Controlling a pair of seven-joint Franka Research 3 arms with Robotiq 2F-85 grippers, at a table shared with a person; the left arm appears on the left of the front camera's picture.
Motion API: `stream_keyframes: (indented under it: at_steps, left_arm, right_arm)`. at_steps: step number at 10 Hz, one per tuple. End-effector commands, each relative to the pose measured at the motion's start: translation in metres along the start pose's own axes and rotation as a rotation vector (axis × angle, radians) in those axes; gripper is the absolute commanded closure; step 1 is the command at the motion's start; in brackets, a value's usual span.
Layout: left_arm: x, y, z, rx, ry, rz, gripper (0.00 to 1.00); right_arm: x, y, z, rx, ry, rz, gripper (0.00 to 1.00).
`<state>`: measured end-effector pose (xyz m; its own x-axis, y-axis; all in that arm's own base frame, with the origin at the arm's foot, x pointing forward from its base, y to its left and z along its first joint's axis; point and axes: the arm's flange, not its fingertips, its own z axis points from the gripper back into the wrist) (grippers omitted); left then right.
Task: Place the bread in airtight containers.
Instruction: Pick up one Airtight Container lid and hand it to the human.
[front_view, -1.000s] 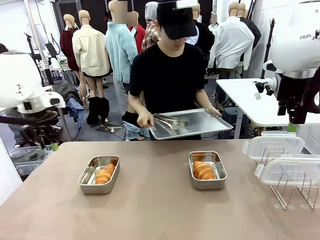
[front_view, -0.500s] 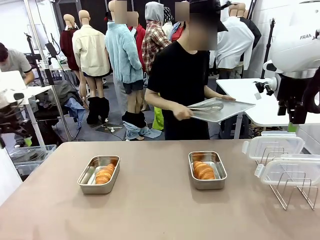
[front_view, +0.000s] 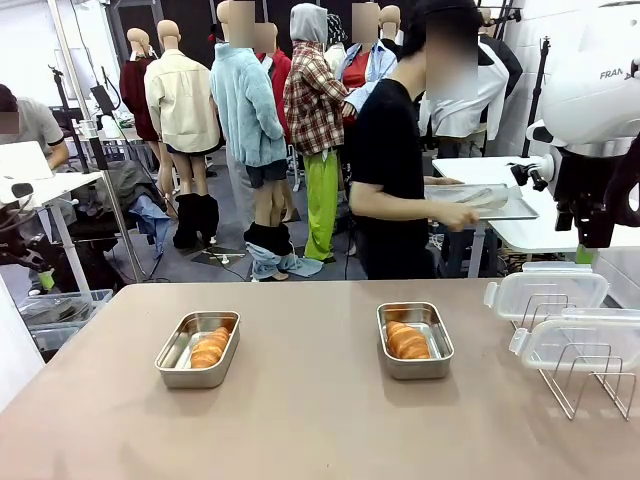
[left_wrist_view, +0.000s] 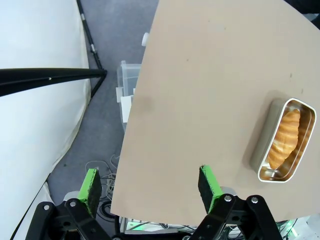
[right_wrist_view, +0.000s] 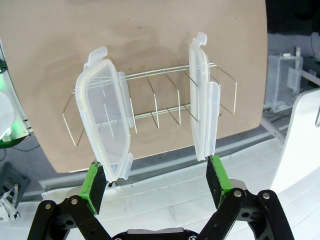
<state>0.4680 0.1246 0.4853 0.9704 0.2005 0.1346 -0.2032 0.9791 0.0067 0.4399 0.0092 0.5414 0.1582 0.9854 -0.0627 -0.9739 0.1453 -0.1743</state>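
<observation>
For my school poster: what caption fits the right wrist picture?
Open right gripper hovers above two clear lids resting in a wire rack.

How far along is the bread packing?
Done: the left roll lies in the left pan, the right roll in the right pan. In hand: nothing; the left gripper and right gripper are open, empty. Left: both lids sit on the rack, unfitted.

We're in a robotics lab: white robot arm (front_view: 600, 70) over a tan surface (front_view: 320, 420), black stand (front_view: 541, 90), cables (left_wrist_view: 102, 170) strewn across the grey floor (front_view: 180, 265).
</observation>
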Motion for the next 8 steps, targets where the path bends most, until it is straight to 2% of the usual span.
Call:
stream_keyframes:
  at_steps: [1, 8]
  left_arm:
    - [-0.0003, 0.0005, -0.0007, 0.0, 0.002, 0.002, 0.0]
    - [-0.0003, 0.0005, -0.0007, 0.0, 0.002, 0.002, 0.0]
  right_arm:
    - [0.0012, -0.0007, -0.0005, -0.009, -0.002, -0.01, 0.0]
    - [0.0012, -0.0007, -0.0005, -0.009, -0.002, -0.01, 0.0]
